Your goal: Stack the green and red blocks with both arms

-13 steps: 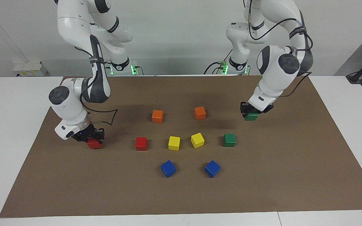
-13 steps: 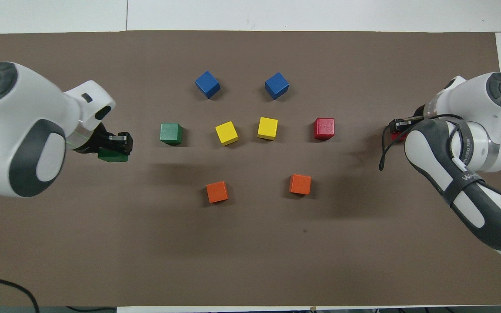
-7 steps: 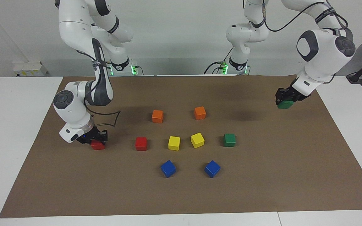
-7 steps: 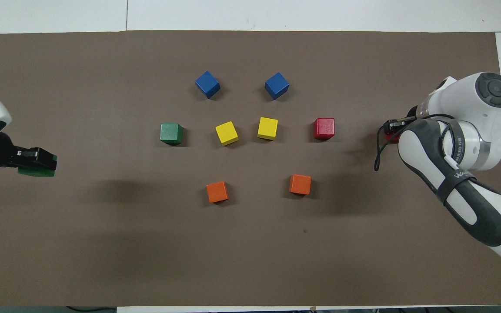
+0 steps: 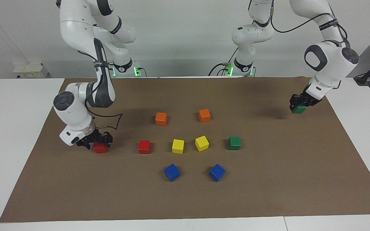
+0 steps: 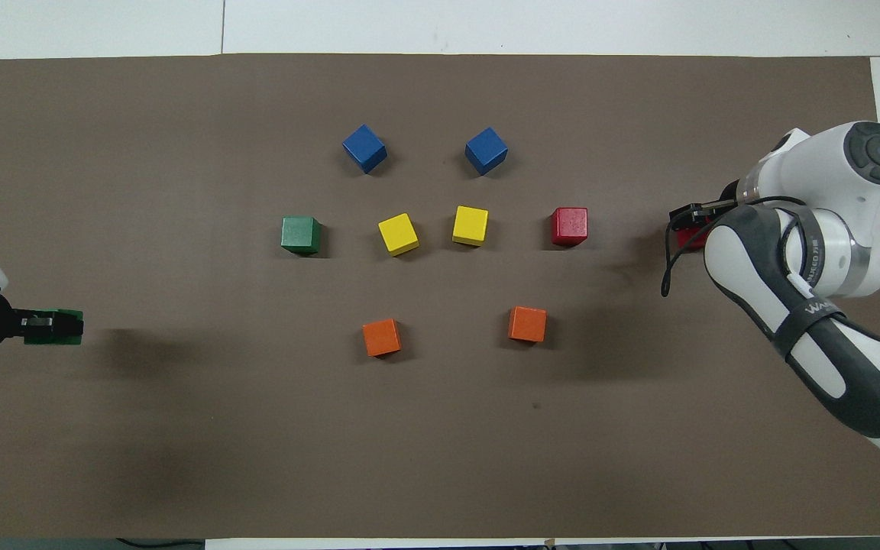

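My right gripper (image 5: 97, 143) is low over the mat at the right arm's end, its fingers spread on either side of a red block (image 5: 100, 148) that rests on the mat. In the overhead view this red block (image 6: 686, 239) is mostly hidden under the right gripper (image 6: 690, 221). My left gripper (image 5: 299, 104) is shut on a green block (image 5: 298, 110) and holds it a little above the mat at the left arm's end; the held green block (image 6: 56, 327) shows in the overhead view too. A second red block (image 5: 144, 146) and a second green block (image 5: 234, 143) sit in the middle row.
Two yellow cubes (image 5: 178, 146) (image 5: 201, 143) lie between the loose red and green blocks. Two orange cubes (image 5: 161, 118) (image 5: 204, 115) lie nearer the robots, two blue cubes (image 5: 171, 172) (image 5: 217, 172) farther. A brown mat (image 5: 268, 179) covers the table.
My left gripper carried its green block out to the left arm's end of the mat and lowered it. My right gripper set its red block on the mat and its fingers spread.
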